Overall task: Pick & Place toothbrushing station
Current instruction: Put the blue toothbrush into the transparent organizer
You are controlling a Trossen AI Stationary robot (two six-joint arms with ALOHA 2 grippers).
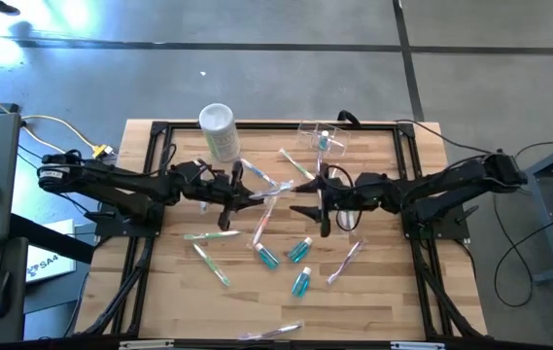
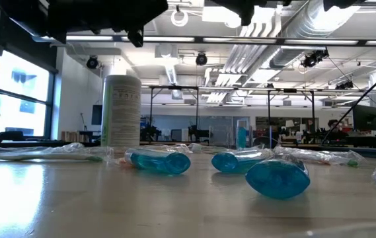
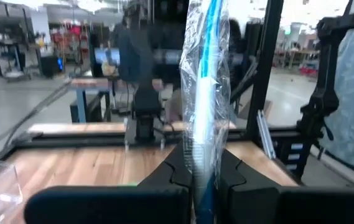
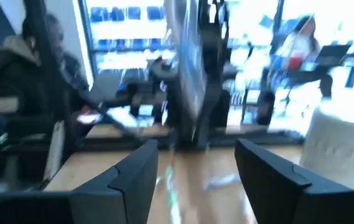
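The middle of the wooden slatted worktop (image 1: 373, 292) is crowded. Three small blue-green tubes (image 1: 298, 250) lie there close together, with several wrapped toothbrushes (image 1: 262, 220) spread among and around them, so a low pass through this zone meets something on almost every line. The tall whitish cylindrical container (image 1: 220, 131) stands upright at the far edge and blocks the way there on the left side. The small clear plastic box-shaped holder (image 1: 321, 139) sits at the far edge more to the right. Both dark arms meet over the centre, the left fingers (image 3: 164, 177) closed on one wrapped toothbrush (image 3: 205, 93). The near right corner of the worktop is mostly free.
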